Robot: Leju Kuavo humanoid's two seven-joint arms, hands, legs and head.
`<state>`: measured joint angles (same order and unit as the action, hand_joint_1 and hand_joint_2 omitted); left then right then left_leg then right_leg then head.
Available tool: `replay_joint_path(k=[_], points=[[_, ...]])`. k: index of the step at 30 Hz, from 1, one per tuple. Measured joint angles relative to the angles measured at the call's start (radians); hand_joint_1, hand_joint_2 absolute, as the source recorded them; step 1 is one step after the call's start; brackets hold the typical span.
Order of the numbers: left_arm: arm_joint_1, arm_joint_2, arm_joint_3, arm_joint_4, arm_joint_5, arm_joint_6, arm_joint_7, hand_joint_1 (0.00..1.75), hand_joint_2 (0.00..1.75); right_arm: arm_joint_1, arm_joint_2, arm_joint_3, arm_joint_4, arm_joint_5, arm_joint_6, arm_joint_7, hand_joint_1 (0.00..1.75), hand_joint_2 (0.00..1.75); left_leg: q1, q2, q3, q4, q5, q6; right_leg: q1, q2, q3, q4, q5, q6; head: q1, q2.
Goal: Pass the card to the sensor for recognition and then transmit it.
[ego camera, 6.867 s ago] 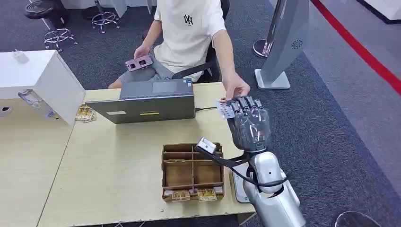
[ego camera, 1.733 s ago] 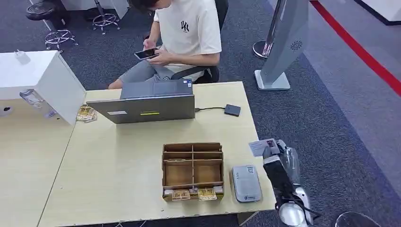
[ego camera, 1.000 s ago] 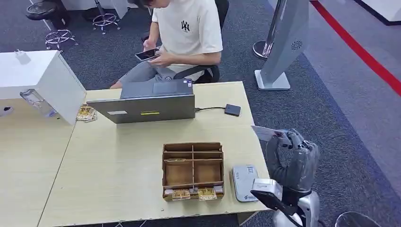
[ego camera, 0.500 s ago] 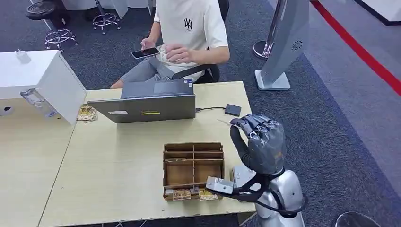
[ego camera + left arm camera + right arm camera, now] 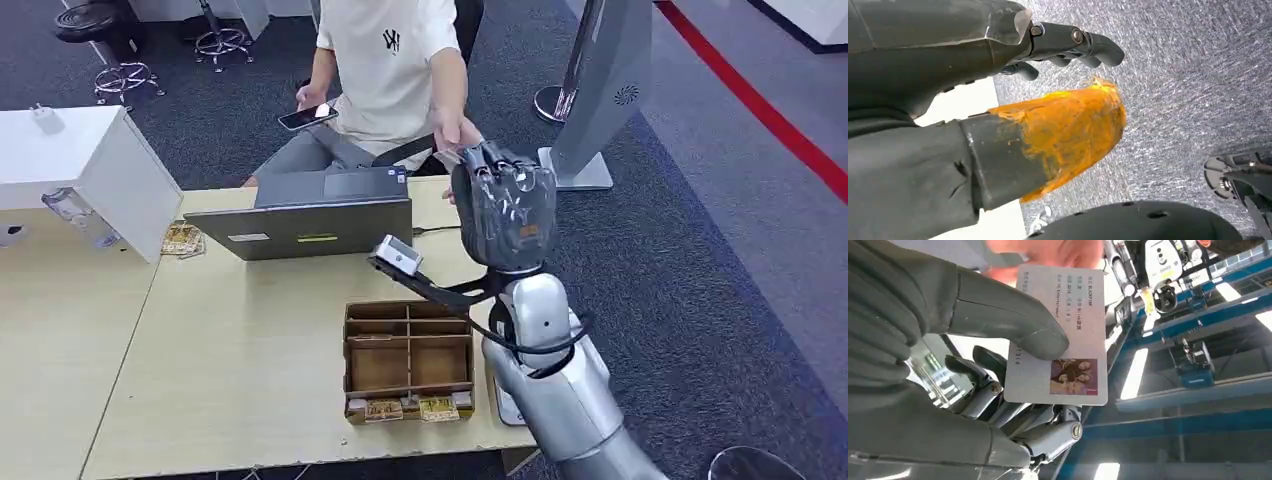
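Right hand [image 5: 973,365] pinched the card [image 5: 1063,335] thumb-on-face — thin, stiff, light, probably slick; person's hand [image 5: 455,130] should take the free edge. Left hand [image 5: 998,115] held nothing, fingers apart.

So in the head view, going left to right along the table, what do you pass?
White box → laptop → cardboard organizer → right hand, raised toward the person's hand.
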<state>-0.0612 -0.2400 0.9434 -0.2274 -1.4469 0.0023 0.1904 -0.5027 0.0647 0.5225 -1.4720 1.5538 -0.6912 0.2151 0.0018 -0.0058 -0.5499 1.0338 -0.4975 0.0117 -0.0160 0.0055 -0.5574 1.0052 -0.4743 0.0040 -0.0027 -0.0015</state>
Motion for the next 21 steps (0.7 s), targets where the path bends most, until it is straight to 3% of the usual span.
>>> replay_joint_path(k=[1,3,5,7,11,12,13,21], points=[[0.0,0.002,-0.001,0.0,-0.001,-0.001,0.0,0.0,0.0,-0.043,-0.03,0.069,0.031,0.0,0.0,0.078,1.75,1.75,0.0,0.0,0.0,0.0,0.0,0.0,0.0,0.0,-0.001,0.0,0.0,0.0,0.0,0.0],[0.0,0.003,-0.005,0.0,-0.005,-0.002,0.0,0.0,0.0,-0.104,-0.061,0.16,0.071,0.0,0.0,0.153,1.75,1.75,0.0,0.0,-0.001,0.0,0.001,-0.001,0.0,0.0,-0.001,0.0,0.001,0.0,0.0,0.0],[0.0,0.006,-0.014,0.0,-0.009,-0.002,0.0,0.0,0.0,-0.172,-0.093,0.289,0.135,0.0,0.0,0.284,1.75,1.75,0.0,-0.001,-0.001,0.0,0.001,-0.001,0.0,-0.001,-0.001,0.0,0.001,0.0,0.0,0.0],[-0.001,0.008,-0.017,0.0,-0.01,-0.002,-0.001,0.0,0.0,-0.219,-0.115,0.384,0.177,0.0,0.0,0.345,1.75,1.75,0.0,0.0,-0.001,0.0,0.001,-0.001,0.001,0.0,-0.002,0.0,0.001,0.0,0.0,0.0],[-0.001,0.009,-0.019,0.0,-0.01,-0.002,-0.001,0.0,0.0,-0.261,-0.142,0.509,0.237,0.0,0.0,0.38,1.75,1.75,0.001,-0.001,-0.001,0.0,0.001,-0.001,0.001,-0.001,-0.002,0.0,0.001,0.0,0.0,0.0],[0.0,0.01,-0.019,0.0,-0.01,-0.002,-0.002,0.0,0.0,-0.27,-0.148,0.527,0.248,0.0,0.0,0.392,0.17,1.75,0.0,-0.001,-0.001,0.0,0.001,-0.001,0.001,0.0,-0.002,0.0,0.001,0.0,0.0,0.0],[-0.001,0.01,-0.021,0.0,-0.01,-0.002,-0.002,0.0,0.0,-0.278,-0.152,0.545,0.259,0.0,-0.001,0.403,0.0,1.75,0.0,0.0,-0.001,0.0,0.001,-0.001,0.001,0.0,-0.002,0.0,0.001,0.0,0.0,0.0],[0.0,0.014,-0.023,0.0,-0.01,-0.003,-0.001,0.0,0.0,-0.279,-0.192,0.628,0.309,0.0,-0.001,0.433,0.0,1.75,0.0,0.0,-0.002,0.0,0.001,-0.001,0.0,0.0,-0.003,0.0,0.001,0.0,0.0,0.0]])
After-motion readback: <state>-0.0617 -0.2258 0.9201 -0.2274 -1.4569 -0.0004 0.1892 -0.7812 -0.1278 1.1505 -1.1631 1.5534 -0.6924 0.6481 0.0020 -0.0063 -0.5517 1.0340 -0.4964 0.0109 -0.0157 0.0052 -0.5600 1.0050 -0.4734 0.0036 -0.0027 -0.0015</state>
